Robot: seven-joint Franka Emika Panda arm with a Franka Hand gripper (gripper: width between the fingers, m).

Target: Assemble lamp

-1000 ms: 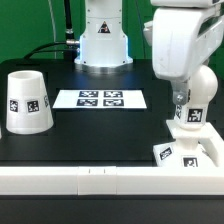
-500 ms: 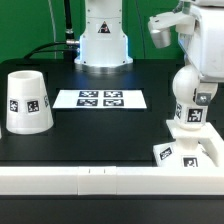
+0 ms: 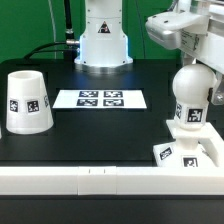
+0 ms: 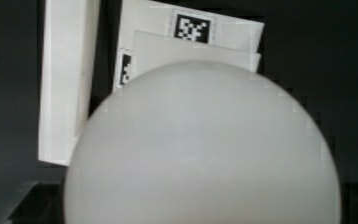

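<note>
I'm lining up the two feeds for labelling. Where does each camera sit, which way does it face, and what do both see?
Exterior view: off the arm, slightly raised, facing the robot's pedestal across the black table; it sees the shade, marker board and bulb standing on the base; pedestal and arm show.
Wrist view: on the wrist, looking down onto the bulb's top, base beneath; the gripper's dark fingertips show at the bottom corners.
Shared: the bulb and the base.
</note>
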